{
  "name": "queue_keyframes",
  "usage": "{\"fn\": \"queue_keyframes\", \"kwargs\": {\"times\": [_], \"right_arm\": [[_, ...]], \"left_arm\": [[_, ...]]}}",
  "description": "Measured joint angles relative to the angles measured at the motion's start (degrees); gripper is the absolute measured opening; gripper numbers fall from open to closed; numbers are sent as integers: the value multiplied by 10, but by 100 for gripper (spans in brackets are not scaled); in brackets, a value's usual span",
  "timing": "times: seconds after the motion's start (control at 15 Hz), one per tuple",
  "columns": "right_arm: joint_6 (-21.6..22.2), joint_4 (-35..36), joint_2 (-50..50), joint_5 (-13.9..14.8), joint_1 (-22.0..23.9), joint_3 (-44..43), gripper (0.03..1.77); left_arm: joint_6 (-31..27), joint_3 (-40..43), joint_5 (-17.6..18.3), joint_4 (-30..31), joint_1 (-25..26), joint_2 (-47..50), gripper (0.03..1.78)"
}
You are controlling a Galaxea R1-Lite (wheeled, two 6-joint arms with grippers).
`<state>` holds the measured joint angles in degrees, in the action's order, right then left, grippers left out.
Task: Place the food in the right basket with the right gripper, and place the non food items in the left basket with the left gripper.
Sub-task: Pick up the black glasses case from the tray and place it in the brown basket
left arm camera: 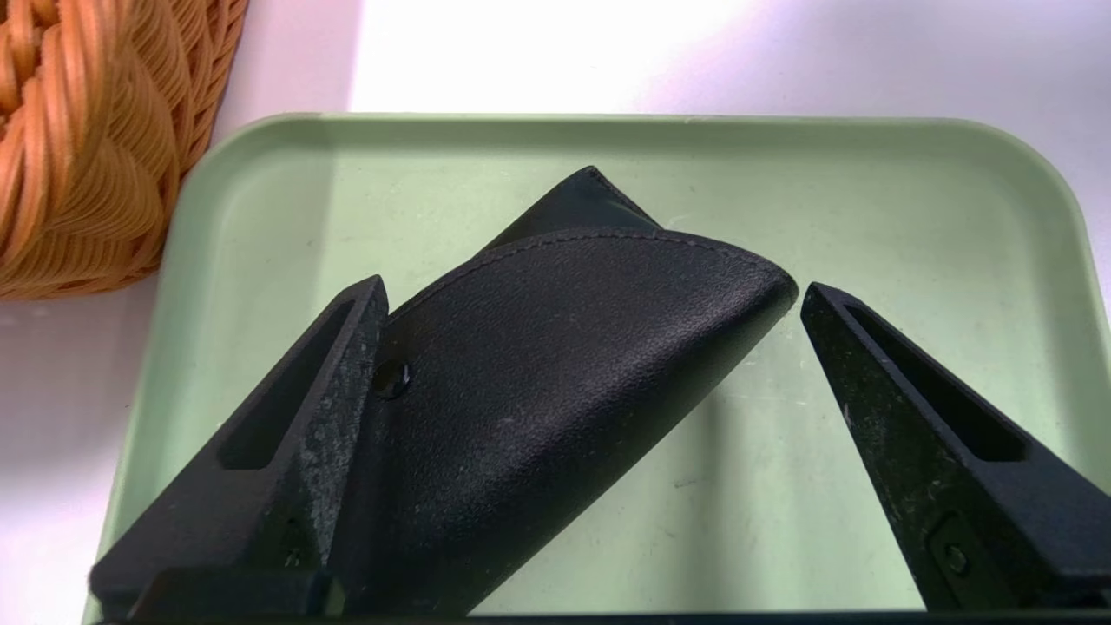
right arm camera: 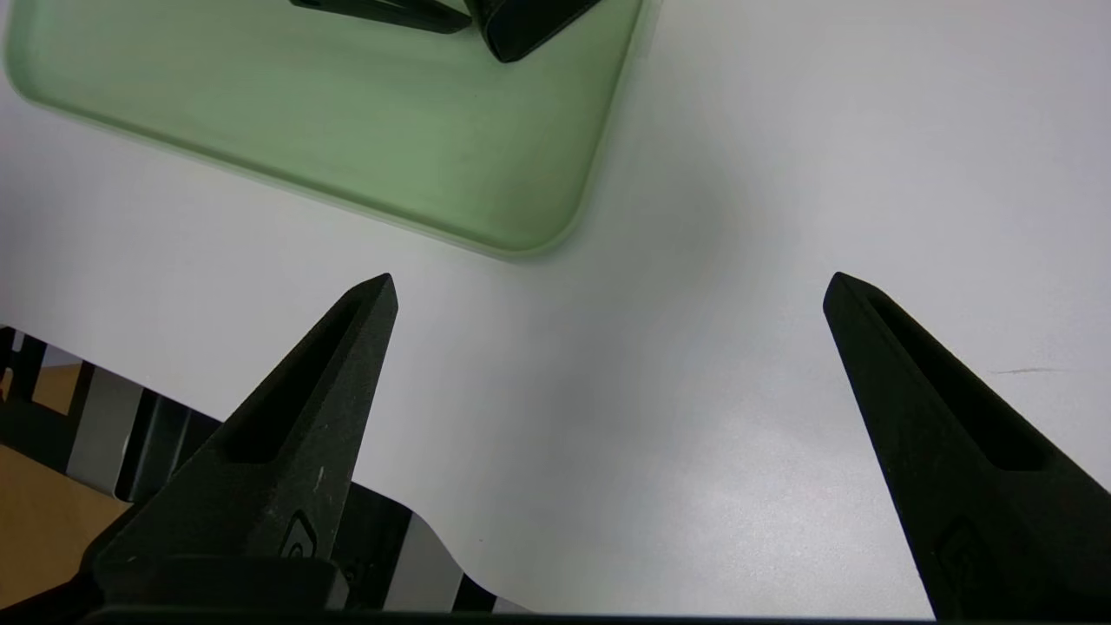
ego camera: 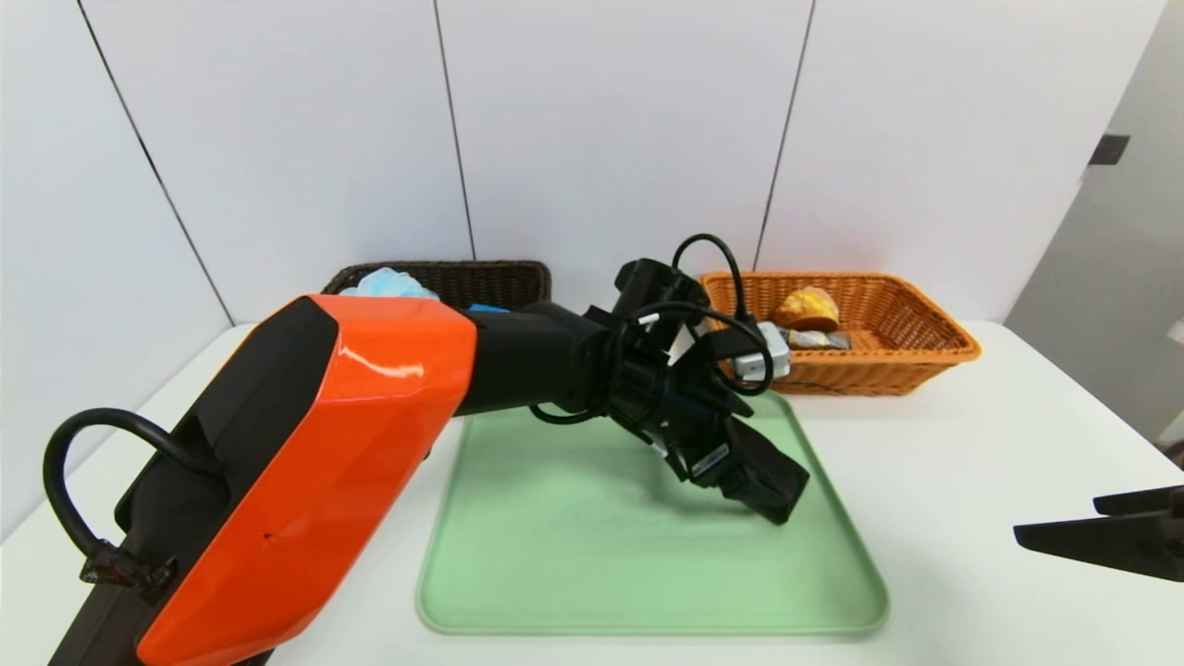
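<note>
Pale green rimmed plastic tray (ego camera: 555, 592), landmark, on white bench (ego camera: 971, 462). Right tool (right arm camera: 608, 286): released, idle off the tray's near right corner. Left tool (left arm camera: 590, 291): spread wide astride the long black leather-like pouch (left arm camera: 538, 365) at the tray's right side, one jaw touching, apparently poised to clench. Beyond: dark brown wicker basket (ego camera: 481, 277), orange-tan wicker basket (ego camera: 916, 324); lift path unobstructed.

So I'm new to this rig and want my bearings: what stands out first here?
The orange-shelled left arm fills the near left, its open left gripper straddling a black pouch on the green tray. Behind, the orange-tan basket holds a bun.
</note>
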<state>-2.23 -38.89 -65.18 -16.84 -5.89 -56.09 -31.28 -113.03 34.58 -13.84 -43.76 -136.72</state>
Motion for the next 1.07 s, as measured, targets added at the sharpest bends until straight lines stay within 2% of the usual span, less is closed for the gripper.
{"fn": "queue_keyframes", "kwargs": {"times": [0.6, 1.07], "right_arm": [[-1, 2, -3, -8, 2, 4, 169], [0, 2, -4, -16, 0, 5, 169]], "left_arm": [[2, -1, 0, 36, -3, -28, 169], [30, -6, -26, 33, -3, -31, 169]]}}
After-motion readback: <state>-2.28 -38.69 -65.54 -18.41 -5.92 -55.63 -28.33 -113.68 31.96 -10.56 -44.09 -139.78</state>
